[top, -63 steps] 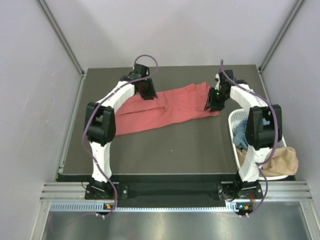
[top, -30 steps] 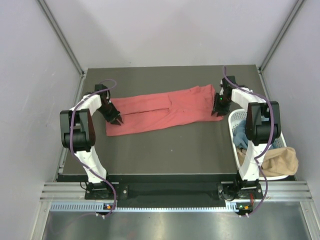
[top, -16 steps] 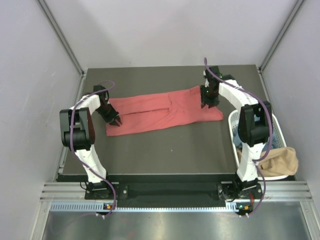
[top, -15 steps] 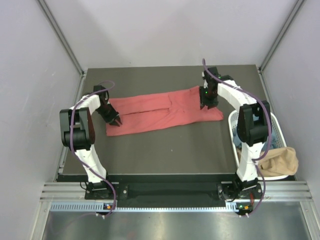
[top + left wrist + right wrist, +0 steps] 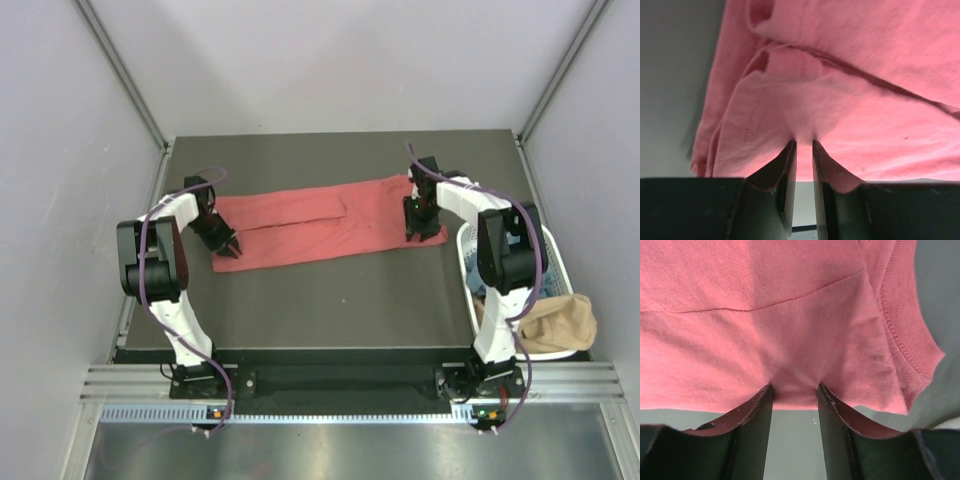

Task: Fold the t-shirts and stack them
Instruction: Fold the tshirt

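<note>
The coral-red t-shirt (image 5: 320, 222) lies spread in a long band across the middle of the dark table. My left gripper (image 5: 228, 248) is at its near-left corner, jaws almost together on a puckered fold of the cloth (image 5: 865, 75); the gripper tips (image 5: 802, 142) rest just inside the hem. My right gripper (image 5: 420, 232) is at the near-right corner, jaws narrowly apart with the shirt's edge (image 5: 765, 300) lying flat beneath the tips (image 5: 795, 387). A blue t-shirt (image 5: 482, 268) and a tan t-shirt (image 5: 560, 325) lie in and over the basket.
The white slotted basket (image 5: 466, 243) stands at the table's right edge, close beside my right arm. Grey walls enclose the table on three sides. Bare dark table (image 5: 340, 300) stretches in front of the shirt.
My right gripper has stayed at the shirt's right end. The shirt's right end now lies flatter. The left gripper has moved from near the shirt's middle to its left end.
</note>
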### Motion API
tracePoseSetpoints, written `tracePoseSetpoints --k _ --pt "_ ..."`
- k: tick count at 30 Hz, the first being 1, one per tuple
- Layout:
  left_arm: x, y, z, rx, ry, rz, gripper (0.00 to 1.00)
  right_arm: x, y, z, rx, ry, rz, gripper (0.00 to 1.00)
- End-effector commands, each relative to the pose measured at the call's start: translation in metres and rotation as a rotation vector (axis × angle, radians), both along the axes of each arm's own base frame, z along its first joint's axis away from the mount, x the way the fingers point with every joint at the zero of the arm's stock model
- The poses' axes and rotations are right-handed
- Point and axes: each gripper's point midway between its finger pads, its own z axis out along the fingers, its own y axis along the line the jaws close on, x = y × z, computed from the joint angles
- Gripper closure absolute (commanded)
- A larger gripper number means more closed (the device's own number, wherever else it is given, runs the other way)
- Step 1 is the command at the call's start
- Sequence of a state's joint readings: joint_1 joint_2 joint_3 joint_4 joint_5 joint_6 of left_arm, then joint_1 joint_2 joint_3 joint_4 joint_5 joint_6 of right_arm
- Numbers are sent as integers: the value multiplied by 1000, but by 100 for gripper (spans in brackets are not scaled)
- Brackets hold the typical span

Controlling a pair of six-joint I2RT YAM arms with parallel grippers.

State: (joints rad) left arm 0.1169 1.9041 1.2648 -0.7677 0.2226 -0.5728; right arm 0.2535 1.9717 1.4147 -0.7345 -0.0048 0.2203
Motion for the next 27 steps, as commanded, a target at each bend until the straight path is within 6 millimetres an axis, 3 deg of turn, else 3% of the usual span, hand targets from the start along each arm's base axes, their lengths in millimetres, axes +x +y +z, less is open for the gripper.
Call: tracePoseSetpoints --k 1,6,8,9,11,12,13,16,21,27 --pt "-11 10 6 41 6 -5 75 7 -5 31 7 -48 -21 58" --pt "-10 7 8 27 -1 -9 75 73 14 71 112 -218 -27 52" --pt "-9 5 8 15 -5 -9 75 95 17 69 160 -252 -34 48" --pt "-8 4 9 6 -9 -8 75 115 23 80 203 -319 -23 46" --pt "-8 1 9 -6 -13 -8 75 135 21 75 227 -350 -13 41" --pt "-8 0 9 -18 -16 -7 75 152 22 86 244 -405 -6 39" --pt "-8 -2 12 -23 -22 -10 75 159 24 77 264 -397 4 38" --pt "-10 -2 13 -24 -27 -15 75 185 29 80 360 -436 20 35" --pt "-17 -3 9 -26 -8 -17 75 210 51 93 483 -484 79 35" --pt "-18 -6 11 -45 -16 -9 75 218 64 76 555 -446 57 40"
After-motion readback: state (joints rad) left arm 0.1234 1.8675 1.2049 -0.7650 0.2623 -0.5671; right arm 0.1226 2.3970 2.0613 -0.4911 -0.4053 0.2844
